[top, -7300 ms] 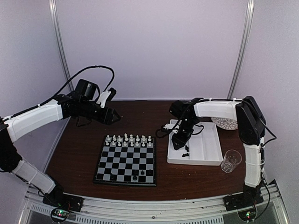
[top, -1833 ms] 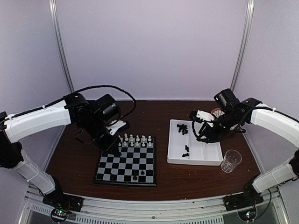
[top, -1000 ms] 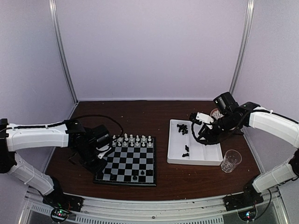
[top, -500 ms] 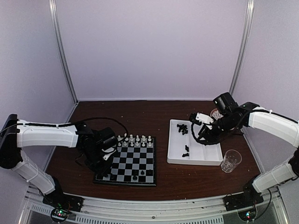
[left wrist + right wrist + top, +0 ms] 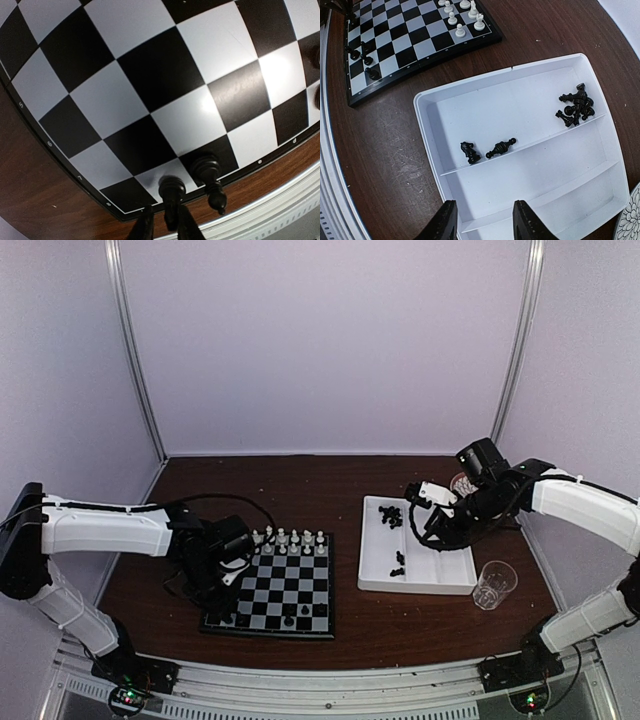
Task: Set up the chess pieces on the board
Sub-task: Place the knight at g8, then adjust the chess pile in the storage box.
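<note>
The board [image 5: 272, 585] lies left of centre, with white chess pieces [image 5: 280, 540] in its two far rows. My left gripper [image 5: 228, 602] is low over the board's near left corner. In the left wrist view it [image 5: 164, 221] is opening around a black piece [image 5: 171, 189] that stands on a pale edge square, and a second black piece [image 5: 206, 172] stands beside it. Another black piece [image 5: 289, 620] stands in the near row. My right gripper [image 5: 484, 225] is open and empty above the white tray [image 5: 435, 130]. The tray holds a knight [image 5: 470, 151], a lying piece [image 5: 501, 146] and a cluster of black pieces [image 5: 576, 106].
A clear plastic cup [image 5: 493, 585] stands right of the tray's [image 5: 372, 575] near corner. A patterned plate [image 5: 461, 483] lies behind my right arm. The table's near edge with a metal rail [image 5: 280, 200] is just past the board's border.
My left arm swung from the board's far left side down to its near left corner and settled there with the black piece. My right arm lifted off the tray earlier and now holds still.
</note>
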